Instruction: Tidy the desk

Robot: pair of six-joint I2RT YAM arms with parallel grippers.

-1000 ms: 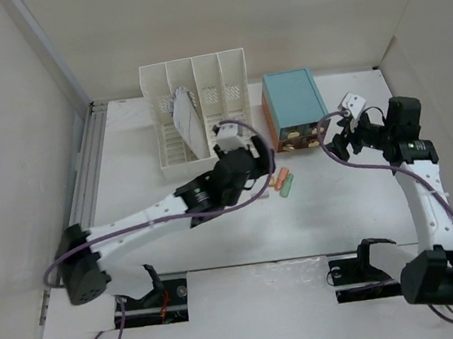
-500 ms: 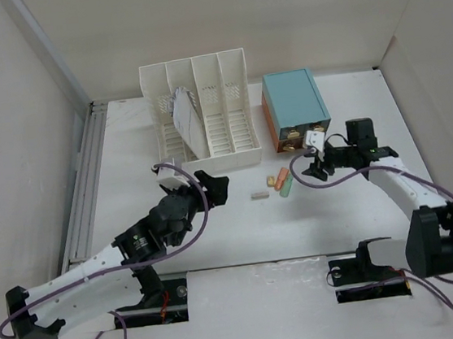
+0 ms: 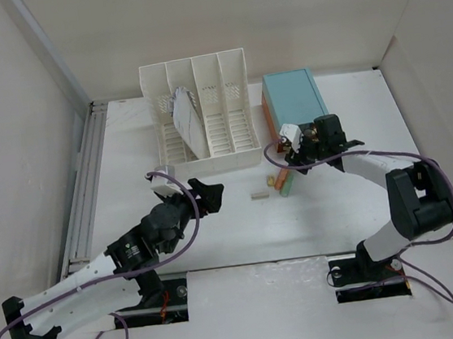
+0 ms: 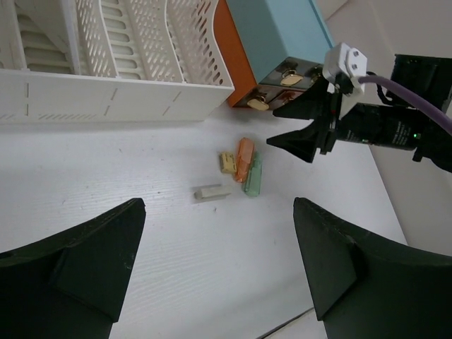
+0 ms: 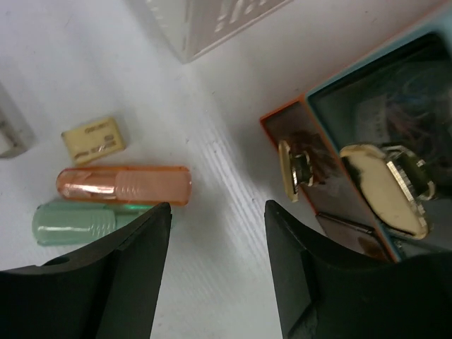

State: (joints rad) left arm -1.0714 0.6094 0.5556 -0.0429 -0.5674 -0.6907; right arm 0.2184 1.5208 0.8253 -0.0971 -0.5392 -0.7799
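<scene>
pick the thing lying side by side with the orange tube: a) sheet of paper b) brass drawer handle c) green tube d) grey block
c, the green tube lies parallel, close alongside the orange tube, while the grey block sits apart from both.

Ahead of my left fingers (image 4: 85, 261) a small block (image 4: 211, 191) lies on the desk (image 4: 106, 162). Just past it to the right are an eraser (image 4: 227, 162) and two tubes (image 4: 245, 159), side by side. The rack (image 4: 106, 92) stands beyond on the left, with the drawer box (image 4: 272, 42) just beside it on the right. Between my right fingers (image 5: 106, 282) is bare desk: the tubes are at the left finger, the drawer box at the right.
</scene>
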